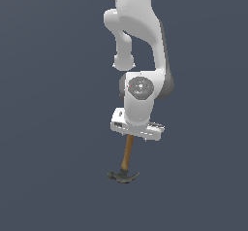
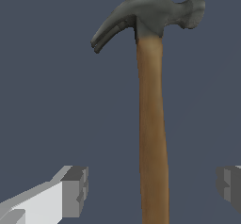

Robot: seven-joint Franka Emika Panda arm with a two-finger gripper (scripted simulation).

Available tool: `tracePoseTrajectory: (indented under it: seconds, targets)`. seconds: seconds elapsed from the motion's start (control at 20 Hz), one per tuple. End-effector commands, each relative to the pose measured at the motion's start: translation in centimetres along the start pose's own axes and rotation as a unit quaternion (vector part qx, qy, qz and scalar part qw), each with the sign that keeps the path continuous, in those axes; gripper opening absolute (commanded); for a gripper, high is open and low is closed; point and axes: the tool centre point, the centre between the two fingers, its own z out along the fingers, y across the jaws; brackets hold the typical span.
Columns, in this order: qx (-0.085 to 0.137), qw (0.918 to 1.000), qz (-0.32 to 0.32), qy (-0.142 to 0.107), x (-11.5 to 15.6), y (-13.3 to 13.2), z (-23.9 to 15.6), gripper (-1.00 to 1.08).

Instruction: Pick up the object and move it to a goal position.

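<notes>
The tool (image 2: 151, 188) is seen spread wide, its fingers (image 2: 75, 190) held clear of the hammer (image 2: 151, 124) handle between them; plain grey-blue background (image 1: 48, 128) surrounds everything.

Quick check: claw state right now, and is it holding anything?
Claw: open, fingers apart on either side of the hammer handle, not touching it.

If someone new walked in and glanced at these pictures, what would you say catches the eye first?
The hammer stands out first: its orange-brown handle and dark head with curved claw are vivid against the plain grey-blue background. In the exterior view it sits directly below the white arm, head lowest. In the wrist view the gripper has its jaws wide apart, the handle between them touching neither.
</notes>
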Motion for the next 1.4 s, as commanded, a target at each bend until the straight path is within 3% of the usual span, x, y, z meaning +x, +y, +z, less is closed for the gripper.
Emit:
tracePoseTrajectory:
  seconds: [0.0, 0.4, 0.75, 1.35]
  targets:
    - [-0.002, 0.9998, 0.022, -0.001, 0.5, -0.1, 1.1, 1.0]
    - [-0.005, 0.9985, 0.055, -0.004, 1.2, -0.3, 3.0, 1.0]
    - [-0.005, 0.9985, 0.054, -0.004, 1.2, -0.3, 3.7, 1.0]
    - [-0.005, 0.9984, 0.056, -0.004, 1.2, -0.2, 8.2, 1.0]
